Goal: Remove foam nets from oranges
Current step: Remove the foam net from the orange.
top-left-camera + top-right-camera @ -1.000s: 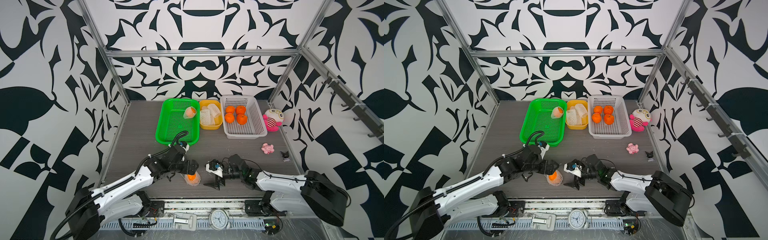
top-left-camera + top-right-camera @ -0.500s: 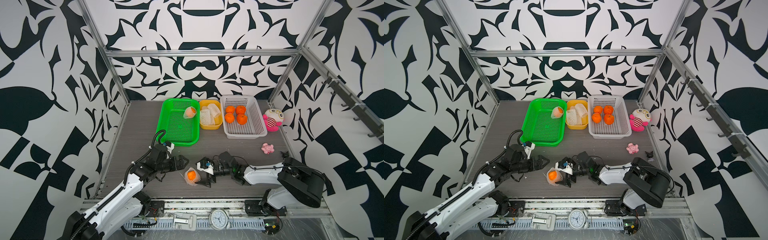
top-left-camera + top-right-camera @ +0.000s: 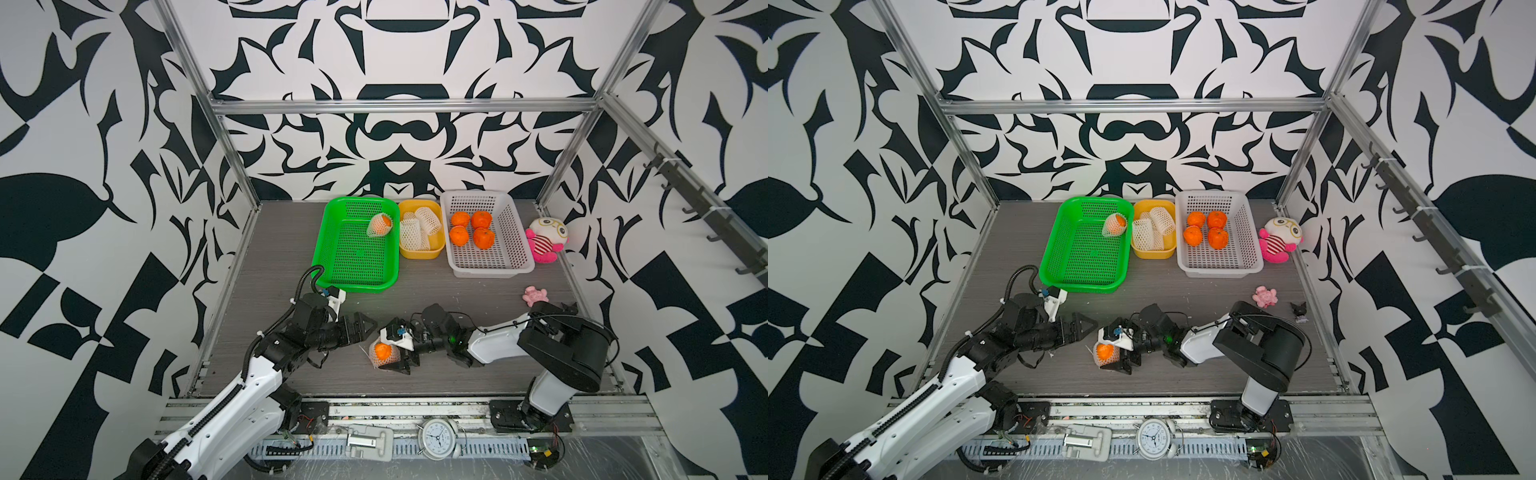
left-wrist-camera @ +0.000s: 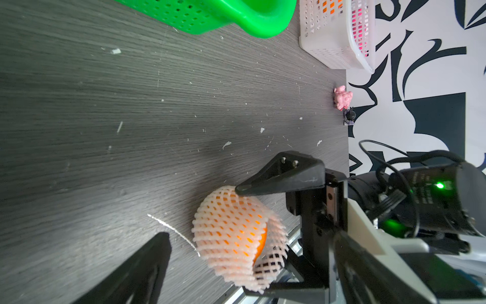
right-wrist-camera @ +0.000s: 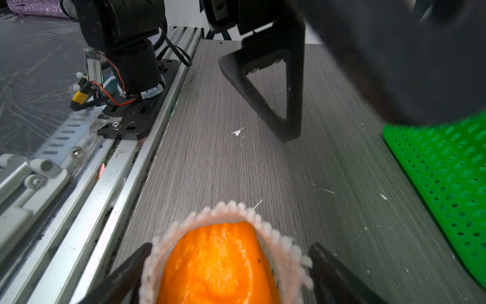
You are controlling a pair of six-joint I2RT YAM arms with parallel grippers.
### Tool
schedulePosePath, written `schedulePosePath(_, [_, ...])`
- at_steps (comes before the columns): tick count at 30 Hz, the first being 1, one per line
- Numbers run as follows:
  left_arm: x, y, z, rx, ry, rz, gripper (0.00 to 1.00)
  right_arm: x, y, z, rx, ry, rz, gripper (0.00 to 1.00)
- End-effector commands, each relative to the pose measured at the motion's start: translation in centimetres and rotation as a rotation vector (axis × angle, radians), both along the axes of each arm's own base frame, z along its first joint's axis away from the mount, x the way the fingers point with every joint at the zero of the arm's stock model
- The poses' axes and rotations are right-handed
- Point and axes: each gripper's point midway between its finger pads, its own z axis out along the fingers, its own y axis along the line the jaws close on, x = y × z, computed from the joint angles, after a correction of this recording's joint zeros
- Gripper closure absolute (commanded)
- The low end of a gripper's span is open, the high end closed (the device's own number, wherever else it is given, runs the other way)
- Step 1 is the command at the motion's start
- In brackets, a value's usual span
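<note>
Your right gripper [image 3: 390,353] lies low on the table [image 3: 282,257] at the near edge, about centre, its jaws apart with one finger on either side of a netted orange [image 3: 382,351]. Both top views give you that much, but there the wrist's white camera mount [image 3: 398,335] covers the far finger. The left wrist view fills the gap: one fingertip [image 4: 243,187] touches the foam net [image 4: 231,231] and the other finger lies against its opposite side, though you cannot tell from any view whether they press or merely touch. The right wrist view shows you the sleeve's open end, with bare orange skin facing up; the left gripper [image 3: 360,330] stands just left of the fruit and apart from it, jaws spread wide and holding nothing. Only the top views show you the far row: a green basket [image 3: 357,286] with a second netted orange [image 3: 380,224], a yellow tub [image 3: 419,252] with empty nets [image 3: 411,232], and a white basket [image 3: 490,266] holding four bare oranges [image 3: 459,236]. A plush doll [image 3: 544,239] sits right of that basket and a small pink toy [image 3: 535,296] nearer; a small dark figure [image 3: 1299,309] beside it is plain in a top view and the left wrist view
</note>
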Motion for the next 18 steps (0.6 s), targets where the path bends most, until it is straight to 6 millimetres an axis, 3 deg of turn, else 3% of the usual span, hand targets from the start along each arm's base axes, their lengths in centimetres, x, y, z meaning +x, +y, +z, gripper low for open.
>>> schedulePosePath(1, [-0.2,0.0,-0.1,-0.017,0.006,0.0,0.01,0.5,1.4,2.6,0.094,-0.063,0.016,0.15])
schedulePosePath(6, [-0.4,0.1,-0.7,-0.012,0.017,0.003,0.01,0.2,1.3,2.9,0.102,-0.056,0.025,0.25])
schedulePosePath(18, [-0.8,0.1,-1.4,-0.013,0.046,0.0,0.01,-0.1,0.8,4.4,0.115,-0.065,0.021,0.35])
